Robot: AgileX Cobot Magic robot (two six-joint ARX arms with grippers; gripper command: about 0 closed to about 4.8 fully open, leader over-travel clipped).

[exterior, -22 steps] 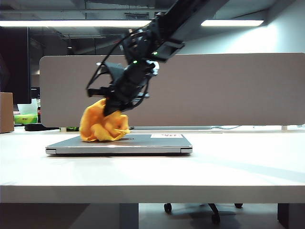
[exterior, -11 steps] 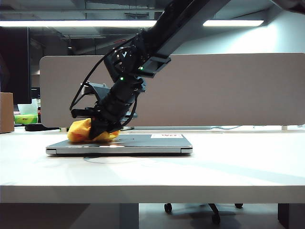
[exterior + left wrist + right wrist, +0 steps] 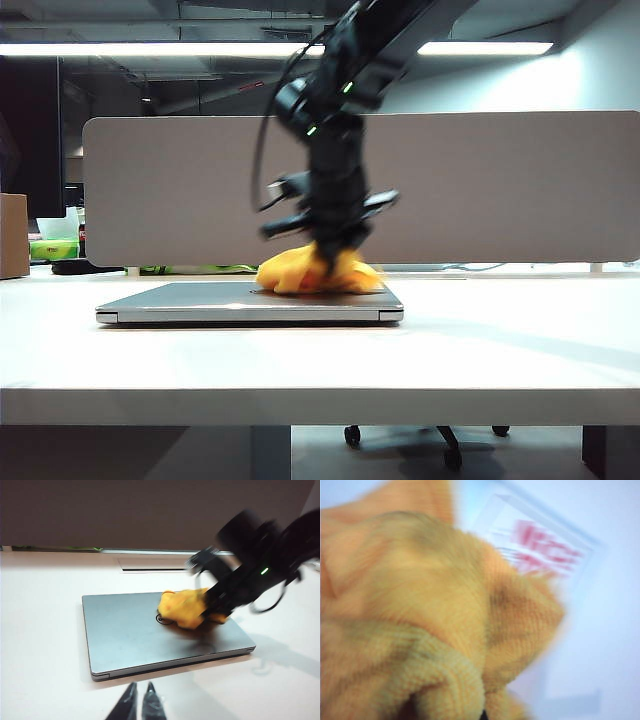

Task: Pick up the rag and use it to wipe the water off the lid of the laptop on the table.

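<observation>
Your right gripper [image 3: 335, 243] is clamped tight on the rag [image 3: 318, 272], pressing the bunched yellow-orange cloth down onto the laptop's [image 3: 250, 303] lid [image 3: 145, 635]. In the exterior view the rag sits toward the 3 o'clock end of the lid. The right wrist view shows the white sticker with red print [image 3: 540, 547] just beside the cloth. Your left gripper [image 3: 139, 707] hangs over the table [image 3: 480, 350] off the laptop's near edge, its fingers drawn narrow and holding nothing.

The arm is blurred, so judge this as a fast wipe in progress. Watch these risks:
- The rag is close to the lid's 3 o'clock edge; overshoot could carry it off onto the table.
- Too much downward pressure could drag the thin laptop across the smooth white top.
- The bunched cloth touches only a narrow strip, so water may be left elsewhere; no droplets are clear enough to confirm.
- The cloth could catch the sticker's edge.
</observation>
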